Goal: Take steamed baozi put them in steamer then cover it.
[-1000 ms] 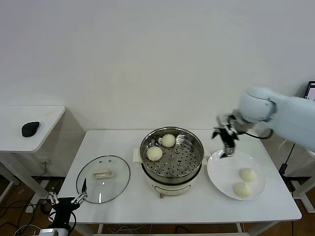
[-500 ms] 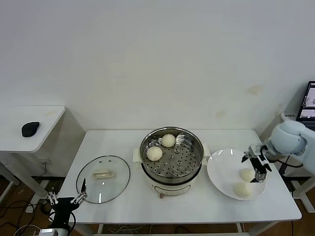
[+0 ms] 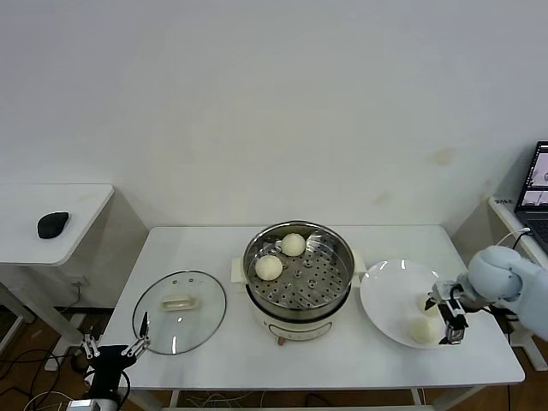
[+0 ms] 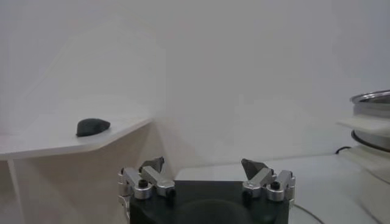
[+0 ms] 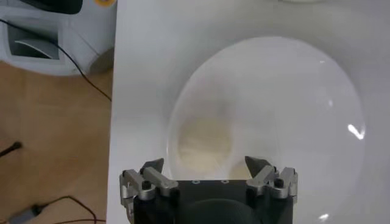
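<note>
My right gripper, jaws wide & empty, hovers over plate baozi at steamer's 4 o'clock; left gripper parked open, 8 o'clock.

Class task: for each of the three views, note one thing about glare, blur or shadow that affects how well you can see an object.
Head view: even light, faint glints on the steamer wall, reflections on the cover.
Right wrist view: the baozi between the open right gripper looks soft and smeared; bright glare spots on the plate.
Left wrist view: the left gripper is sharp; the mouse is slightly soft.
</note>
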Motion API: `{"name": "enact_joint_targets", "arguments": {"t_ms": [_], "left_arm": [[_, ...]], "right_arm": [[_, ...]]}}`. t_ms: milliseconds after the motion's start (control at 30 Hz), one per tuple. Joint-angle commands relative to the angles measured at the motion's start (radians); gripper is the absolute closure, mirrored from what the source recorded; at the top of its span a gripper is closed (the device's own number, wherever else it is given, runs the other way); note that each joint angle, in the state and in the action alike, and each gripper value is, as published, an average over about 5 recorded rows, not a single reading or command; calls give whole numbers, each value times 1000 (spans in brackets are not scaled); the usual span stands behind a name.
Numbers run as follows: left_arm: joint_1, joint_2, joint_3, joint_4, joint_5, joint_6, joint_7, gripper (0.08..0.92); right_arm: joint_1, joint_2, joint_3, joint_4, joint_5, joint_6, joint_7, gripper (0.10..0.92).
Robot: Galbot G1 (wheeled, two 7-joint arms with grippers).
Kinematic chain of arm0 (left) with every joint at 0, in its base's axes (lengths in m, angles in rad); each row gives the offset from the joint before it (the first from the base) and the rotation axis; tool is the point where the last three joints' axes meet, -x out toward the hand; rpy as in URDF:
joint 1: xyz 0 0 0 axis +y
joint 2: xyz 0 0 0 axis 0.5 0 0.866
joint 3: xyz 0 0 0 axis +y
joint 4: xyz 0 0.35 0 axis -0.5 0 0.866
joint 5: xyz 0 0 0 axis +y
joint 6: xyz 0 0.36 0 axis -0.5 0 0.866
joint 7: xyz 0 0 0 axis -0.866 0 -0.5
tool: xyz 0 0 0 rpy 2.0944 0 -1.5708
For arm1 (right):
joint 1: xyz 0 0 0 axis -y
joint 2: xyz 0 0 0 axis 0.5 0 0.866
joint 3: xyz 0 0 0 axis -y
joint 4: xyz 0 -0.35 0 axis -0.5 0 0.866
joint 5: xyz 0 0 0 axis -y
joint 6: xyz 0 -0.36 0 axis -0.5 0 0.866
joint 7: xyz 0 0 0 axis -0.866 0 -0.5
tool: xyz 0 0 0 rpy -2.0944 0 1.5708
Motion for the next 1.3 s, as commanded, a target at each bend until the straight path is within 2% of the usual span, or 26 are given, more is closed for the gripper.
{"name": "enact_joint_targets", "arguments": {"t_ms": [33, 200, 467, 667, 900, 1300], "left_arm": [[1, 0, -3, 3, 1, -2, 0, 177], [0, -2, -3, 4, 3, -3, 0, 177], [-6, -4, 0, 8, 5, -2, -1, 177], [-11, -4, 3, 9, 6, -2, -1, 177], [-10, 1, 1, 5, 4, -2, -1, 177], [-18, 12, 3, -2, 1, -3, -3, 177]], "right_arm": [[-120, 55, 87, -70, -30, 3, 23, 204], [-117, 74, 85, -95, -33, -7, 27, 235], [-113, 87, 82, -112, -31, -15, 24, 357], [-99, 84, 80, -106, -21, -18, 16, 417], [20, 60, 45, -82, 37, -20, -3, 439], [473, 53, -102, -73, 223, -33, -36, 440]]}}
